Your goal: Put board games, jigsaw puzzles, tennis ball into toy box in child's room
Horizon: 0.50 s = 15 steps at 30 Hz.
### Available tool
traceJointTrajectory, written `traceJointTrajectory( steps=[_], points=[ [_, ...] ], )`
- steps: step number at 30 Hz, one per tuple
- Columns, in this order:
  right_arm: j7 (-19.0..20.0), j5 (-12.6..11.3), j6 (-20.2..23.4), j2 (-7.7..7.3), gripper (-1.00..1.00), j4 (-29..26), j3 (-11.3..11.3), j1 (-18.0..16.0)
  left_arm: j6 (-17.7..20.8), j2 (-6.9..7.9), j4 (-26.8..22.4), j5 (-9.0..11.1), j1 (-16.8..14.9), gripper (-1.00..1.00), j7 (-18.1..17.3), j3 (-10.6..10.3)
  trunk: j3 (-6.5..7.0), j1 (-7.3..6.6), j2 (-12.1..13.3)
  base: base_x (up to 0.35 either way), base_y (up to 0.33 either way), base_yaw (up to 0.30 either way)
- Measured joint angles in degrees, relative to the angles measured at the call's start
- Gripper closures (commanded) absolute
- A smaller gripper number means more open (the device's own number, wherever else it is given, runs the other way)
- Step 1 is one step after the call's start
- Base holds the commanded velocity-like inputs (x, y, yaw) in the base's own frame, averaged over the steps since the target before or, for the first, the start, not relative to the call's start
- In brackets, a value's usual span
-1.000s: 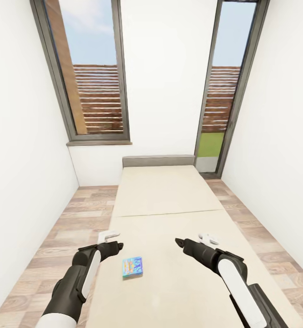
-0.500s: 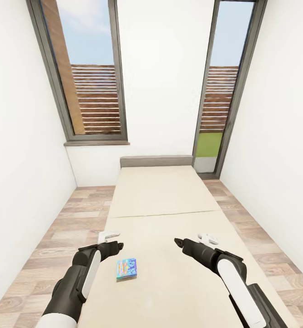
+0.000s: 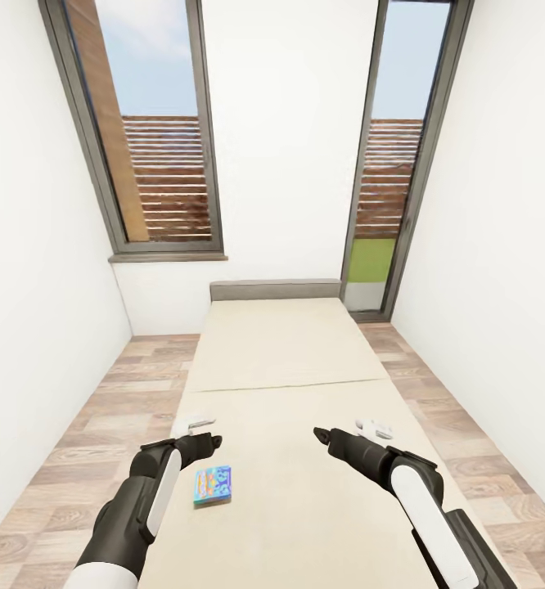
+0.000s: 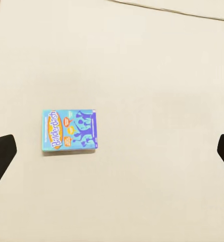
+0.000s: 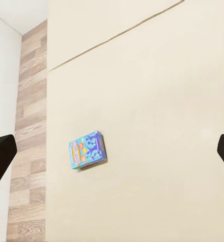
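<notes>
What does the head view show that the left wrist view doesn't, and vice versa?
Head view alone: the windows, the headboard, the plank floor, both arms and the right gripper. Left wrist view alone: the cover print on the board game, close enough to read as "Balderdash". Both: that blue box lying flat on the bed, untouched.

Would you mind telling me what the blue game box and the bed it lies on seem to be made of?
The board game looks like printed cardboard: crisp edges, bright cover art. The bed looks like matte beige fabric, plain with one seam, though the render leaves that open.
</notes>
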Motion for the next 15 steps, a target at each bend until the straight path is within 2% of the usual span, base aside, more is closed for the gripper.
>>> traceJointTrajectory(
  steps=[15],
  points=[
    [0.08,-0.01,-0.09,0.0,-1.0,0.0,0.0,-0.07,-0.08,0.02,0.0,-0.04,0.0,-1.0,0.0,0.0,0.0,0.0,0.0,0.001,-0.005,0.0]
  ],
)
